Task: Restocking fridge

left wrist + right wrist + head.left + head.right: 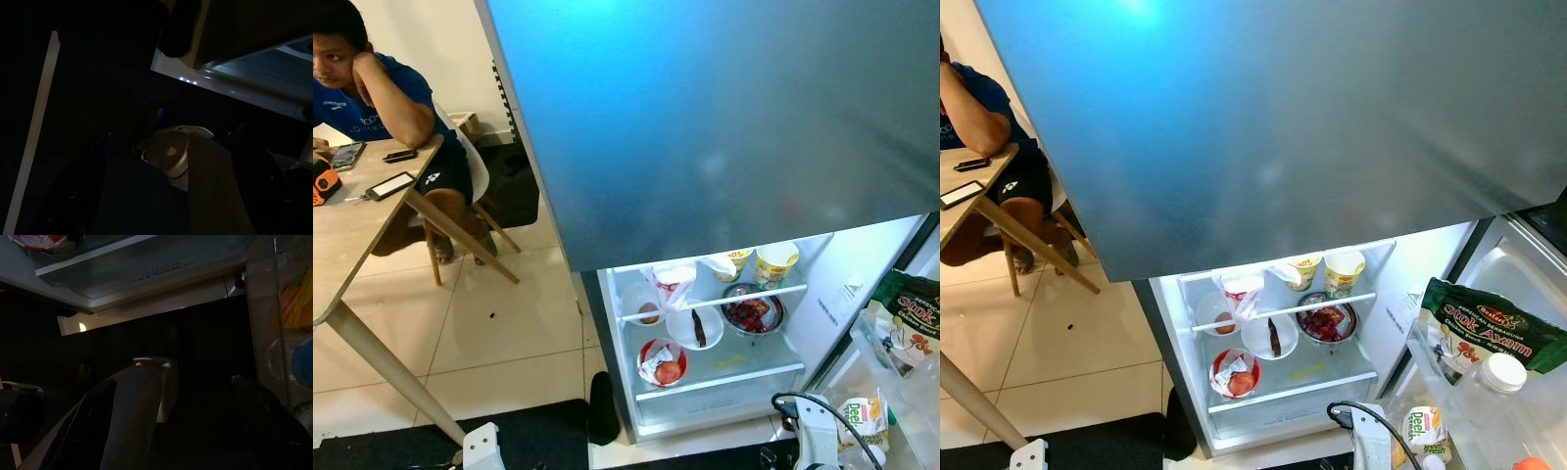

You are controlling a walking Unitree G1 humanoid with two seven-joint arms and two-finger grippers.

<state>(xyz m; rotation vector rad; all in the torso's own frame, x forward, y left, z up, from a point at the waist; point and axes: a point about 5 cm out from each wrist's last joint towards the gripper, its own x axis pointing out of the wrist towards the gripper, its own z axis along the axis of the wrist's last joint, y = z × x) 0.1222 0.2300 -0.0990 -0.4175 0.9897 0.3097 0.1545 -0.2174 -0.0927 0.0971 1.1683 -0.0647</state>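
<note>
The fridge [724, 117] stands before me with its lower compartment open and lit. On the upper glass shelf [715, 302] are a bagged cup and two yellow cups; on the shelf below are a white bowl with an egg [641, 305], a white bowl holding a dark piece [695, 326] and a metal bowl of red food [752, 313]. A red bowl [663, 362] sits on the lower shelf. The open door's rack holds a green packet [1484, 338], a white-capped bottle [1500, 377] and a small packet [865, 416]. My left arm [481, 446] and right arm [818, 436] hang low and are moving.
To the left, a person [372, 88] sits on a chair at a wooden table [352, 225] with phones on it. A dark mat [509, 436] lies on the tiled floor at my feet. A dark object [603, 406] rests by the fridge's lower left corner.
</note>
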